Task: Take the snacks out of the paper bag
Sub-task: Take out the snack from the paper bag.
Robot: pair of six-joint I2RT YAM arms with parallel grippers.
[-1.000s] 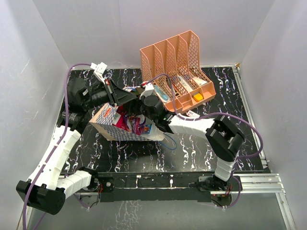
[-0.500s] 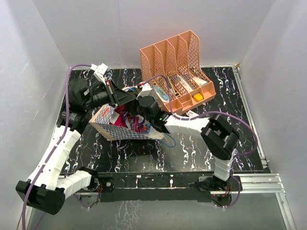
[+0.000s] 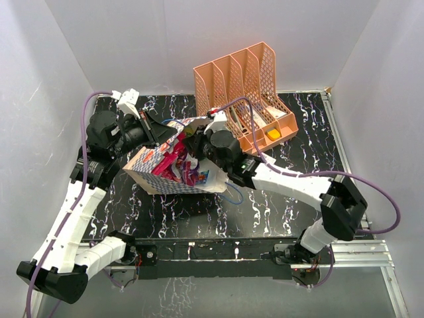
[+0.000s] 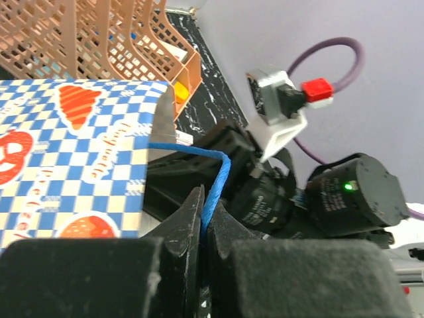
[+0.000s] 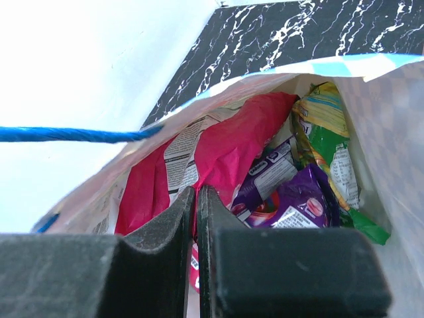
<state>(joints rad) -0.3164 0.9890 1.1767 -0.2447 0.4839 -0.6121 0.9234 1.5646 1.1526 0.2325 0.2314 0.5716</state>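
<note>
The paper bag (image 3: 154,173) lies on its side at the table's centre left, mouth facing up and right. My left gripper (image 3: 161,132) is shut on its blue cord handle (image 4: 218,173) and holds the upper side (image 4: 73,159) up. My right gripper (image 3: 191,142) is at the bag's mouth, shut on the edge of a magenta packet (image 5: 222,142), which also shows from above (image 3: 167,161). Deeper in the bag lie a purple packet (image 5: 298,209) and a green-yellow packet (image 5: 324,129). The held blue handle (image 5: 66,134) crosses the right wrist view.
The peach mesh organizer (image 3: 242,83) stands just behind and right of the bag, with small items in its slots. The other blue cord handle hangs loose by the bag's right end. White walls close in on three sides.
My right arm has stretched out, its elbow swinging right and down, and more of the magenta packet shows at the bag's mouth. My left gripper shifted slightly left, still holding the handle.
</note>
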